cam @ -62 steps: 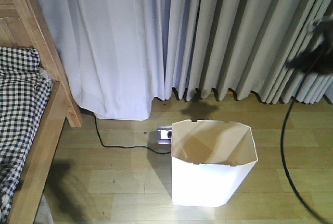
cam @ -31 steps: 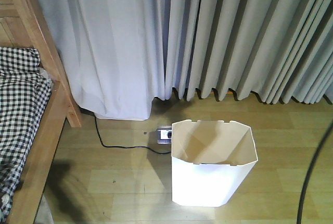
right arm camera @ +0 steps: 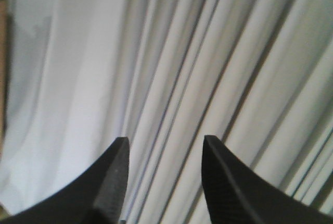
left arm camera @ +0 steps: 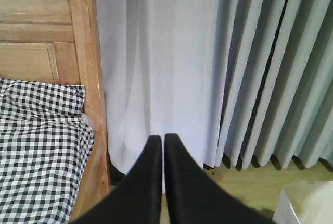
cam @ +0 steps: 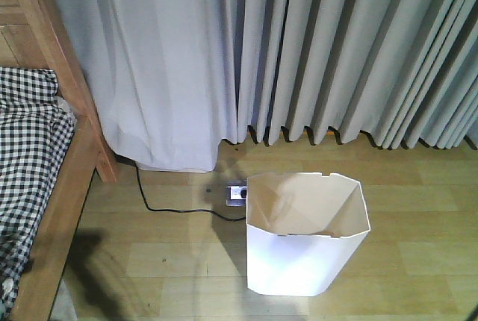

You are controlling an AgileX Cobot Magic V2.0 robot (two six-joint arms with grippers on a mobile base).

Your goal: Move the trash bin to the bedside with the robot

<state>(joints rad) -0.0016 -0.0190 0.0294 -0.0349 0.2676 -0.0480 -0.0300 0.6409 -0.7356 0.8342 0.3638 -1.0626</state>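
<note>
Bin [cam: 299, 261]: smooth white plastic, slight sheen outside, matt cream inside. Bed frame [cam: 56, 209]: light brown wood, visible grain, satin finish. Bedding [cam: 26, 149]: soft woven cloth, black-and-white check, matt, rumpled. Curtains [cam: 336, 52]: pale grey cloth, matt, hanging in deep folds; lighter, thinner cloth panel [cam: 164, 67] beside bed. Floor [cam: 172, 261]: wood-look planks, yellowish, low gloss. Cable [cam: 175, 209]: black, smooth. Left tool [left arm camera: 161, 139]: black, smooth, matt. Right tool [right arm camera: 165, 146]: black, finely textured surface.
</note>
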